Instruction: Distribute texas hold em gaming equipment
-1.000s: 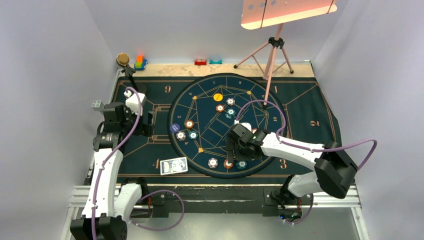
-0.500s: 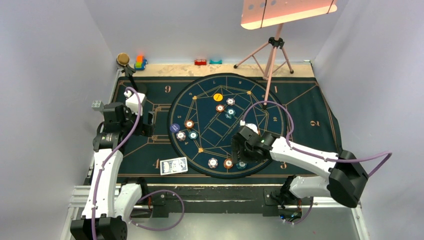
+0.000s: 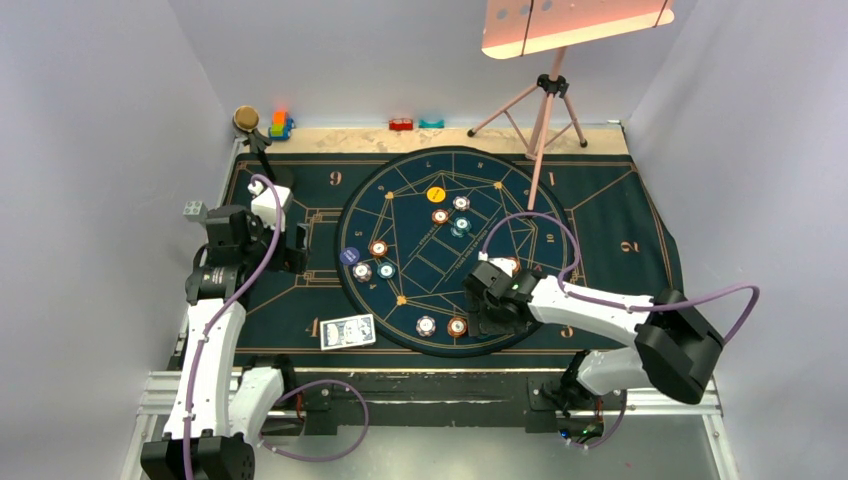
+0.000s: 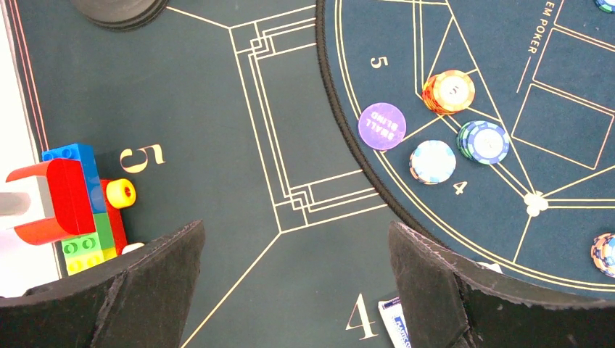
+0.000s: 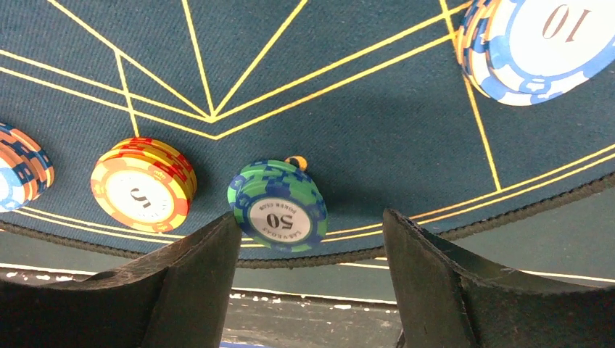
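The green 50 chip stack (image 5: pixel 278 206) sits low centre in the right wrist view, near the edge of the round mat (image 5: pixel 362 109), between the parted jaws of the right gripper (image 5: pixel 310 221). It is probably light, rigid and slick: pinch opposite rims, low.

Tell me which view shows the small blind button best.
Left wrist: the small blind button is large there and its lettering is readable. The top view shows only a small bluish disc; the right wrist view misses it.
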{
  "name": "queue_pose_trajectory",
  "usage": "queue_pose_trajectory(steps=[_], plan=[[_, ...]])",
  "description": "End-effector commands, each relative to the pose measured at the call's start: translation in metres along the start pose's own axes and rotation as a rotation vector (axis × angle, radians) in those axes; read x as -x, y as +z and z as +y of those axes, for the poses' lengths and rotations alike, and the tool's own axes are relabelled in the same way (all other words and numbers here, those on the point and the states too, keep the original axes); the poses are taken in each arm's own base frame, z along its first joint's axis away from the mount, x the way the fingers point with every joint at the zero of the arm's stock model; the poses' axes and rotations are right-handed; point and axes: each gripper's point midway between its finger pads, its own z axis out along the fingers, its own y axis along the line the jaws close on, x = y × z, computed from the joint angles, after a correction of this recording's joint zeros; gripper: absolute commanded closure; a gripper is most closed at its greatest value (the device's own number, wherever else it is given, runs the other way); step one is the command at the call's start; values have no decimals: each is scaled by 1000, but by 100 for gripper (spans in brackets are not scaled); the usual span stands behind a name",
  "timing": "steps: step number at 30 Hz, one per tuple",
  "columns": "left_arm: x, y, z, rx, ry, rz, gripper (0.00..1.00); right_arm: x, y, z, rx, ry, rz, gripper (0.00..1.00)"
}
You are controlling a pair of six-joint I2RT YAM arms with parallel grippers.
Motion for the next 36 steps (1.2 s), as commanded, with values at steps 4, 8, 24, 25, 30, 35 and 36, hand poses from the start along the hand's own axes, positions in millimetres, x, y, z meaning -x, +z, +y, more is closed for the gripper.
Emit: queue_pose_trajectory(steps=[4, 8, 24, 25, 30, 35, 36], plan=[[8, -1, 2, 3, 14, -40, 0, 10, 7, 6, -15, -12, -26, 29], [8, -1, 2, 4, 15, -38, 0, 12, 8, 9, -14, -26, -24, 34], [7, -1, 2, 5, 13, -37, 0, 7, 5, 15, 10, -24, -17, 73], [7, -1, 2, 6, 12, -37, 0, 6, 4, 17, 20, -22, -7, 77], [8, -1, 2, 7, 12, -40, 0, 11, -4, 18, 27, -11, -21, 99], [8, -1, 3, 8, 13, -40, 0, 23, -9, 11, 24, 20, -40, 100], [8, -1, 3, 10, 13, -39, 0, 26, -10, 8, 28, 33, -44, 100]])
